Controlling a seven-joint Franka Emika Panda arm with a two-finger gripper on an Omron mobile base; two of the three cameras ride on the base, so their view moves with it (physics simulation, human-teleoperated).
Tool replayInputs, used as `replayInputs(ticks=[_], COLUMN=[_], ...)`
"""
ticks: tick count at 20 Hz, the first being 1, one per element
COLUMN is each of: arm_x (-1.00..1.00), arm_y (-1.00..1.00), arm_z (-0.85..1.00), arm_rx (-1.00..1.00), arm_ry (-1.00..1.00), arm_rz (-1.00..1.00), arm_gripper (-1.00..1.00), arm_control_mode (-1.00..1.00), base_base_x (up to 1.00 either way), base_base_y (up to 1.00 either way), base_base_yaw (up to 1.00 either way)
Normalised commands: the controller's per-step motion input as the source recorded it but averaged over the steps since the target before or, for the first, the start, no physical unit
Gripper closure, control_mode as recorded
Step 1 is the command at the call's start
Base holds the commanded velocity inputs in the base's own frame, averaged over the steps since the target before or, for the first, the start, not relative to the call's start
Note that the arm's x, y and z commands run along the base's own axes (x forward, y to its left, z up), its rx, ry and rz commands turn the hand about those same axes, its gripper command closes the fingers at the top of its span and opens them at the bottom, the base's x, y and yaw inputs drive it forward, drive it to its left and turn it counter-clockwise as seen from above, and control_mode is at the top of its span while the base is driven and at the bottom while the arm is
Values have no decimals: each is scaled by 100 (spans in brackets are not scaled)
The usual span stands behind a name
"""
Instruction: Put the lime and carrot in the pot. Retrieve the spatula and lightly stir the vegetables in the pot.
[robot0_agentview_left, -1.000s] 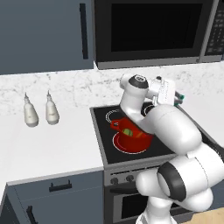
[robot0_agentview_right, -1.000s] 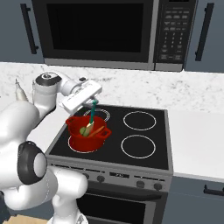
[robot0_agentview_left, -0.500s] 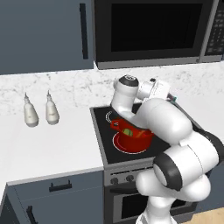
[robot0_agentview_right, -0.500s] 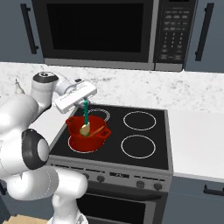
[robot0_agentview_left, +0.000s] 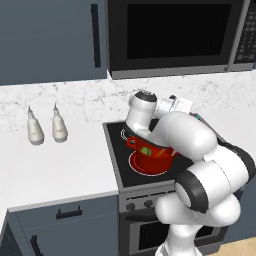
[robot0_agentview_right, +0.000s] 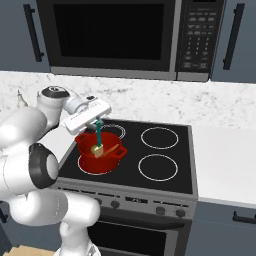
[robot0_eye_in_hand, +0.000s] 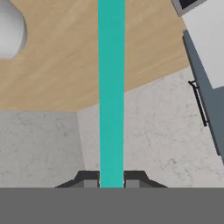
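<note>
The red pot (robot0_agentview_right: 86, 160) (robot0_agentview_left: 150, 163) stands on the stove's front left ring. Inside it lie the small green lime (robot0_agentview_left: 146, 149) and the orange carrot (robot0_agentview_right: 112, 148). My gripper (robot0_agentview_right: 98, 121) hangs just above the pot, shut on the teal handle of the spatula (robot0_agentview_right: 99, 134). The spatula's pale blade reaches down into the pot among the vegetables. In the hand view the teal spatula handle (robot0_eye_in_hand: 111, 87) runs straight up from my gripper (robot0_eye_in_hand: 111, 181), clamped between the two dark fingertips (robot0_eye_in_hand: 89, 180). My arm hides the right side of the pot in the left base view.
Two white bottles (robot0_agentview_left: 35, 131) (robot0_agentview_left: 59, 129) stand on the marble counter left of the stove. Three other stove rings (robot0_agentview_right: 160, 137) are bare. A black microwave (robot0_agentview_right: 115, 40) hangs above the stove, and the stove's front edge carries knobs (robot0_agentview_right: 115, 204).
My hand has swung a little sideways over the pot, carrying the spatula's blade around inside it. The pot has stayed in place.
</note>
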Motion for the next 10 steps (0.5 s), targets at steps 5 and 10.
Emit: replayInputs(ticks=[5, 10], arm_x=[7, 3], arm_y=[0, 0], arm_z=[-22, -19], arm_rx=[-3, -1], arm_ry=[0, 0], arm_rz=[0, 0], arm_gripper=[100, 100], arm_control_mode=[-100, -100], base_base_x=[0, 0], base_base_y=[0, 0], base_base_yaw=[0, 0])
